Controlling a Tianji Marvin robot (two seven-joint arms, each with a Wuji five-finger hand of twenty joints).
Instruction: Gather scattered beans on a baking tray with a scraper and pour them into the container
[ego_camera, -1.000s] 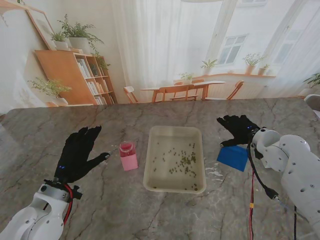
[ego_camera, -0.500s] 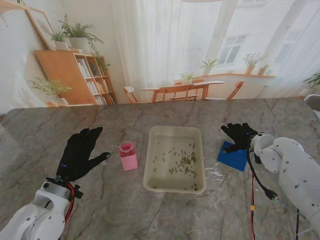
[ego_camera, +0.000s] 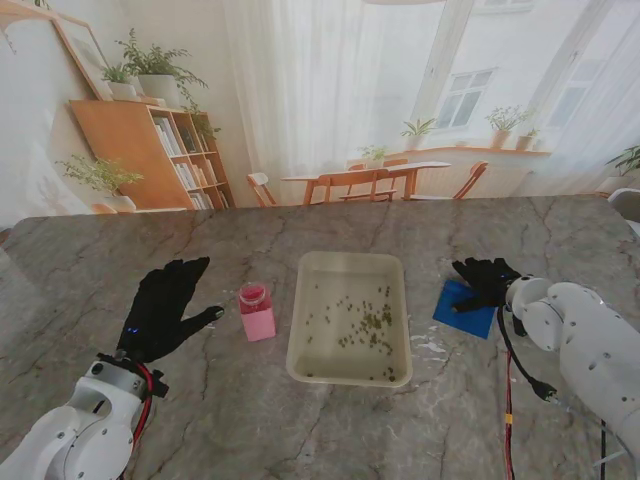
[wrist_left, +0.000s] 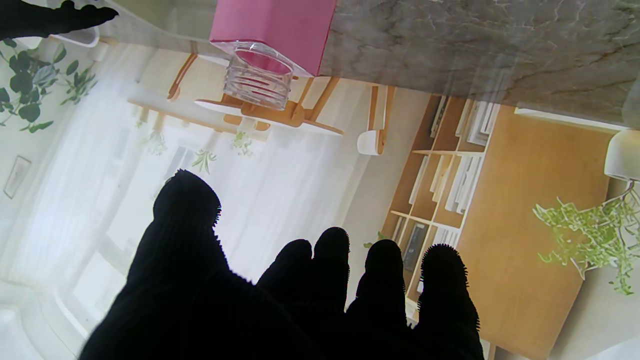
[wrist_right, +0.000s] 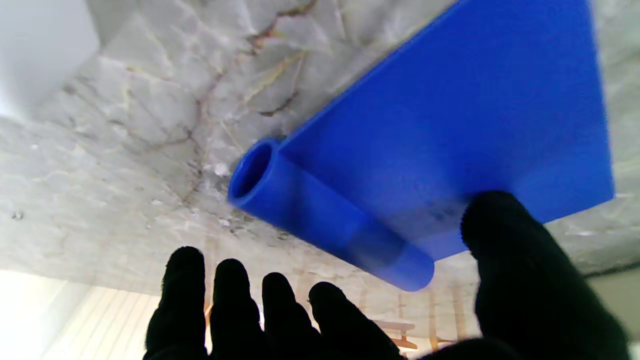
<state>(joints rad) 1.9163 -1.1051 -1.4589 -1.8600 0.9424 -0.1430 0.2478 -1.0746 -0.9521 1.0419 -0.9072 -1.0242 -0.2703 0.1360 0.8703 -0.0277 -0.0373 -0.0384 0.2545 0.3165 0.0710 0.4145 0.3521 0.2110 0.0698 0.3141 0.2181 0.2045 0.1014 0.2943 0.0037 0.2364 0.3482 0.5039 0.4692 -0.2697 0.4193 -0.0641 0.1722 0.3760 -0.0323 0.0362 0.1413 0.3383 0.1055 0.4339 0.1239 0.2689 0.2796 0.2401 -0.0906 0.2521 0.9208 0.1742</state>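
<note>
Your right hand (ego_camera: 484, 279), fingers apart and holding nothing, is hovering over the scraper (ego_camera: 464, 310); you are needing thumb and fingers either side of its handle.

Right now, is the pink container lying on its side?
No, the pink container stands upright on the table, left of the tray.
</note>
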